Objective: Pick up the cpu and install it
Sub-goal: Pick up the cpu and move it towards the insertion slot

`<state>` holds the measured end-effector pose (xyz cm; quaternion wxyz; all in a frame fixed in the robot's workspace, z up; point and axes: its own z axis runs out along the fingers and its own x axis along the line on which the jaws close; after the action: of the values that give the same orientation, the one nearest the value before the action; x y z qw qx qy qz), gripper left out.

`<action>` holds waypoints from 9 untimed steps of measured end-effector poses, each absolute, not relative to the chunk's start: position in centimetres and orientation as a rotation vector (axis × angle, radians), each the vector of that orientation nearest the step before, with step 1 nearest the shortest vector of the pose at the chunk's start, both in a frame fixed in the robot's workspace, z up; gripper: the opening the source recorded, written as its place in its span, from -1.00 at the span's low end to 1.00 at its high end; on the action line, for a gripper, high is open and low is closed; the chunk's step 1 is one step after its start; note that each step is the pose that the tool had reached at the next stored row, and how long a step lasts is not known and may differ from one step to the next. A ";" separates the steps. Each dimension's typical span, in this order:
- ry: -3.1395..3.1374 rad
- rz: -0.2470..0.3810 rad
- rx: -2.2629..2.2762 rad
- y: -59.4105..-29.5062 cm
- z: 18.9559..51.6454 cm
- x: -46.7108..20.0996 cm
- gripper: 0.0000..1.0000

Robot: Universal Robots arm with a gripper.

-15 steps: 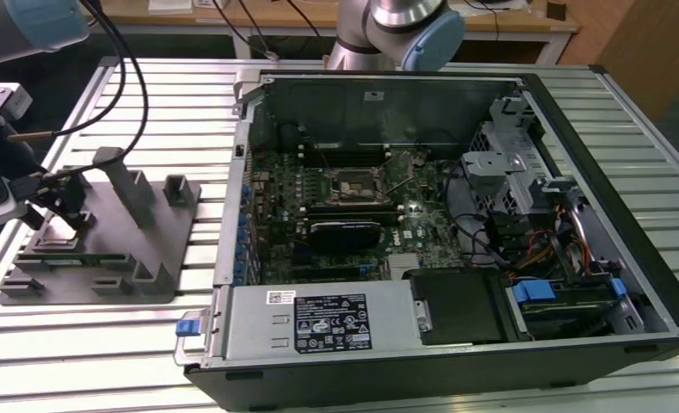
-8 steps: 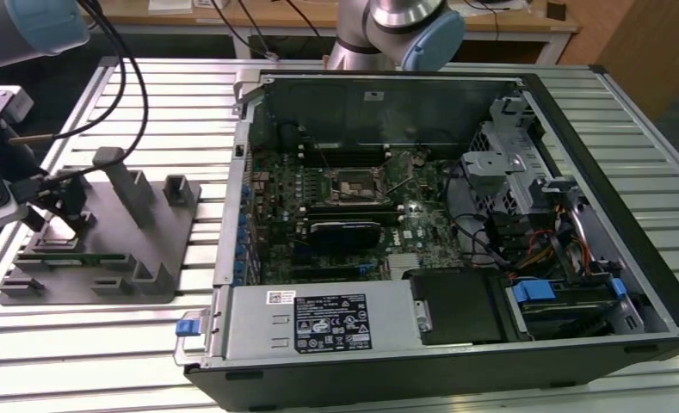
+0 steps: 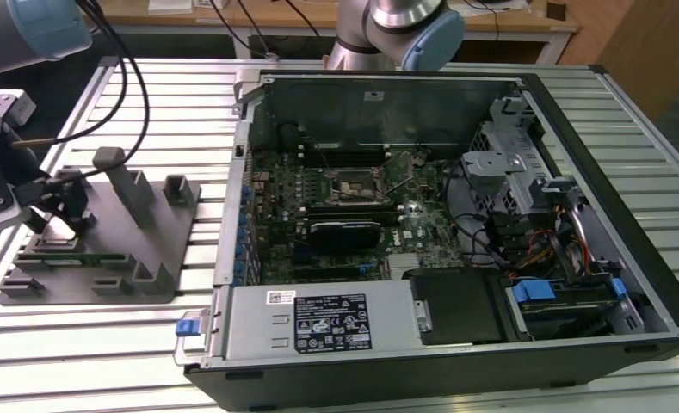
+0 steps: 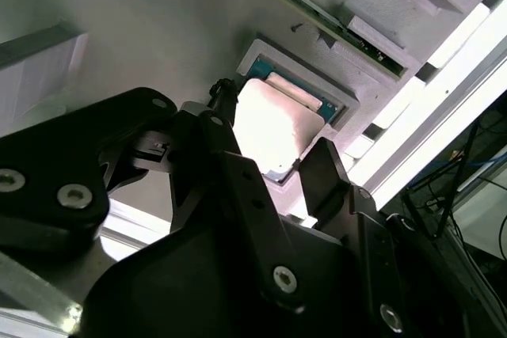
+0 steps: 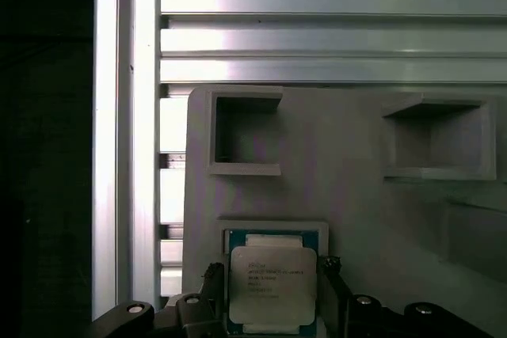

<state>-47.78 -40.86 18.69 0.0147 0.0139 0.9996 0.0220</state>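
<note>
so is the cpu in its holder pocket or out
In: the cpu lies flat inside its square recess in the grey holder.

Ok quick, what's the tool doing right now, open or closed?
Tool: open, straddling the cpu, which sits in its tray recess.

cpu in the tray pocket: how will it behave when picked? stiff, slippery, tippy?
Probably stiff: the cpu is a flat square with a metal lid. Likely slippery on that smooth top; thin edges give little hold. Lying flat in a pocket of the grey tray, it shouldn't roll or tip.
</note>
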 end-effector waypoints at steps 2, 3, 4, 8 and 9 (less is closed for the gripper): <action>3.111 0.068 0.043 -40.9 18.6 -47.8 0.18; 3.111 0.068 0.043 -40.9 18.5 -47.8 0.18; 3.111 0.068 0.043 -40.9 18.5 -47.8 0.18; 3.111 0.068 0.043 -40.9 18.3 -47.8 0.18; 3.111 0.068 0.043 -40.9 18.3 -47.8 0.18</action>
<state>-47.78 -40.86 18.26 0.0146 0.0139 0.9996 0.0219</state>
